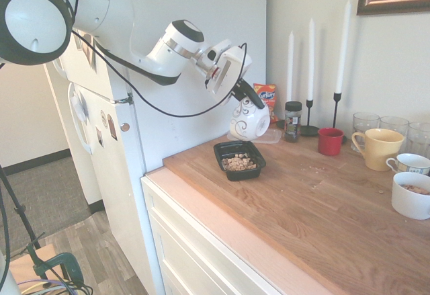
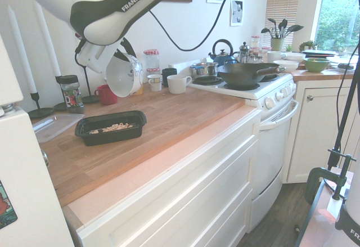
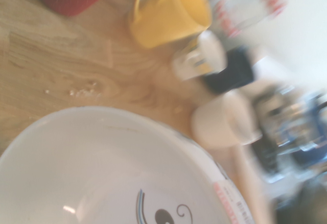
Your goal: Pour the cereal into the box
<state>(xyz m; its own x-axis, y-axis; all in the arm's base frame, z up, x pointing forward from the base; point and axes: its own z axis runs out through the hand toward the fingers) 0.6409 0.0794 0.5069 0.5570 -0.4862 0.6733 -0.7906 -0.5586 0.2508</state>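
The box [image 1: 247, 174] is a shallow black tray near the counter's left edge, and the tan cereal [image 1: 239, 163] lies heaped inside it. My gripper [image 1: 246, 95] is shut on the rim of a white swirl-patterned bowl [image 1: 250, 120]. It holds the bowl tipped on its side in the air, just behind and above the box. In the second exterior view the bowl [image 2: 125, 76] hangs with its mouth turned toward the box [image 2: 112, 138], where the cereal [image 2: 113, 127] shows. In the wrist view the bowl's inside [image 3: 102, 173] looks empty.
Behind the box stand a dark jar [image 1: 292, 120], an orange snack bag [image 1: 267, 96], tall candles [image 1: 311, 60], a red cup [image 1: 330, 141], a yellow mug [image 1: 377, 148], glasses and white mugs [image 1: 410, 197]. A clear flat container [image 2: 53, 126] lies left of the box. The stove [image 2: 247, 84] adjoins the counter.
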